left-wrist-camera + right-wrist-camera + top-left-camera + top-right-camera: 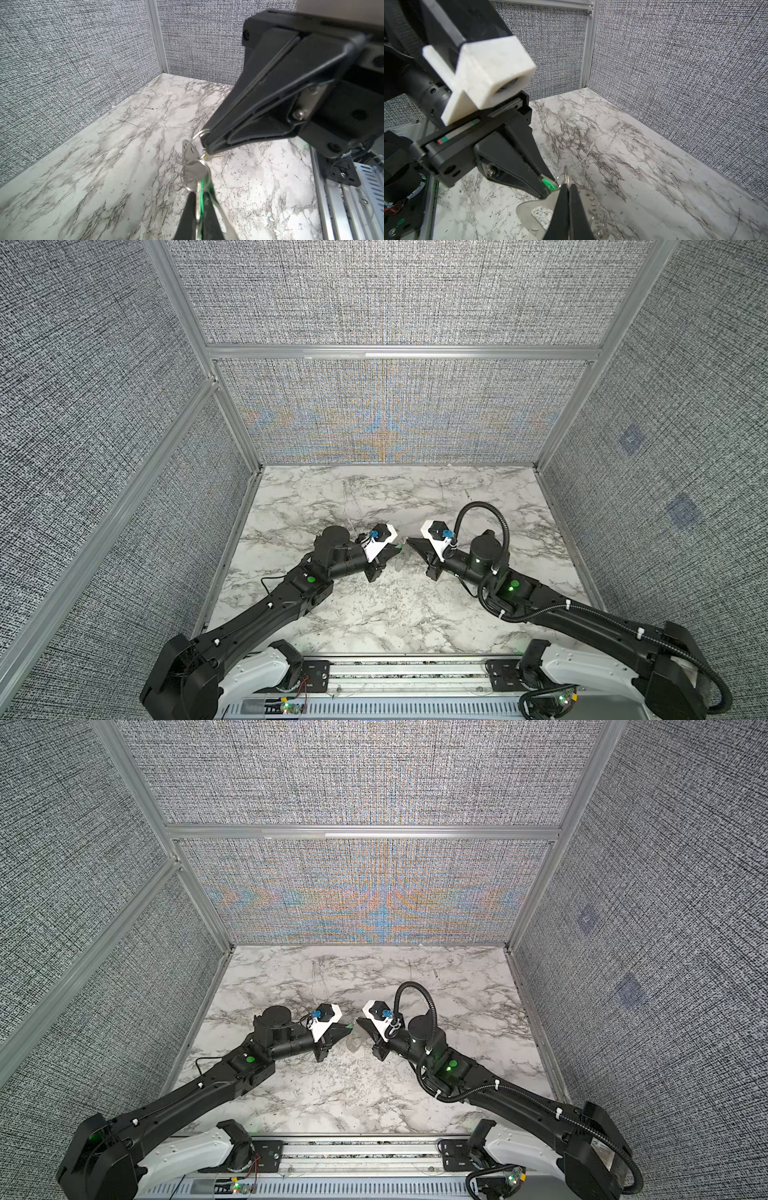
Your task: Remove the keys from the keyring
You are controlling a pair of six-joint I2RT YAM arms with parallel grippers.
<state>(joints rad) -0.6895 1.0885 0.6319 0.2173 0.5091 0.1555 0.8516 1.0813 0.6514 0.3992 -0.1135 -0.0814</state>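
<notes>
Meeting point: left gripper (395, 549) and right gripper (410, 541) are tip to tip, raised over the middle of the marble table (374, 614).
Room ahead of tips: bare marble runs on to the back wall (399, 414), which is well apart.
Room outboard: open tabletop lies beside each gripper; the fabric side walls and aluminium posts are well apart.
Room behind: bare marble reaches back to the metal rail (407, 672) at the arm bases.
Room below: the load appears to hang free of the table; how far above it, cannot tell.
Left gripper: jaws are all but together, pinching the green tag (548, 184) at the very tips.
Right gripper: jaws are pressed together on a thin wire ring (199, 134) at the tips.
Keyring (524, 209): grey metal loop with a notched edge, hanging just below both tips, partly behind the right gripper's fingers.
Keys: cannot be told apart within the blurred silver cluster (194, 166) hanging between the two grippers.
Count, grippers: two.
Count, green tag: one.
Count, keyring: one.
Count, wire rings: one held; other thin loops in the cluster are too blurred to count.
Count, yellow bit (206, 158): one, just under the right gripper's tip.
</notes>
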